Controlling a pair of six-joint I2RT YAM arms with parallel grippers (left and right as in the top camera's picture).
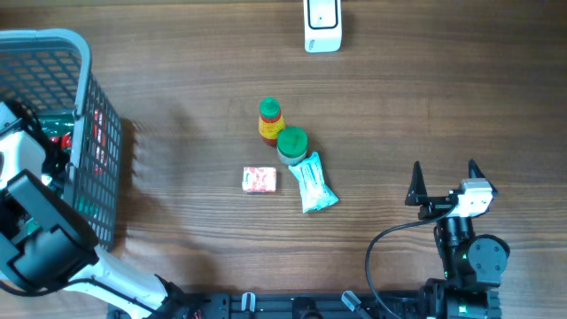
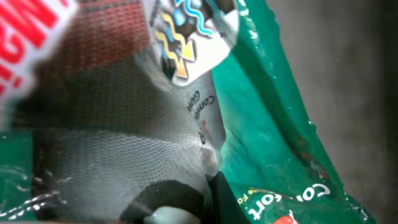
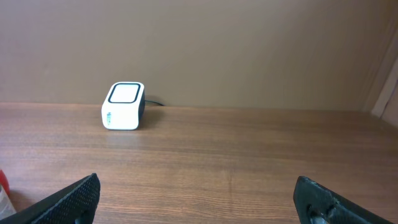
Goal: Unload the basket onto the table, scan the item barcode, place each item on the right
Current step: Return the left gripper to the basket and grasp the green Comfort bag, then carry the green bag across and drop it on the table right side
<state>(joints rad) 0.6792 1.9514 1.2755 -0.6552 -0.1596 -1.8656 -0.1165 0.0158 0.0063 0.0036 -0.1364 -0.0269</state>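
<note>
My left arm reaches down into the grey wire basket (image 1: 89, 106) at the table's left edge, and its gripper is hidden among the goods there. In the left wrist view a green packet with a grey mesh glove in it fills the frame right against the shut left gripper (image 2: 208, 202). Whether the packet is pinched I cannot tell. The white barcode scanner (image 1: 322, 24) stands at the far edge, and the right wrist view shows the scanner (image 3: 123, 106) too. Near the front right, my right gripper (image 1: 445, 182) stands open over bare wood.
In the middle of the table stand a yellow-red bottle with a green cap (image 1: 269, 120) and a green-lidded jar (image 1: 291, 143). Beside them lie a teal packet (image 1: 315, 183) and a small pink box (image 1: 260, 180). A red-lettered pack (image 2: 31, 37) lies in the basket.
</note>
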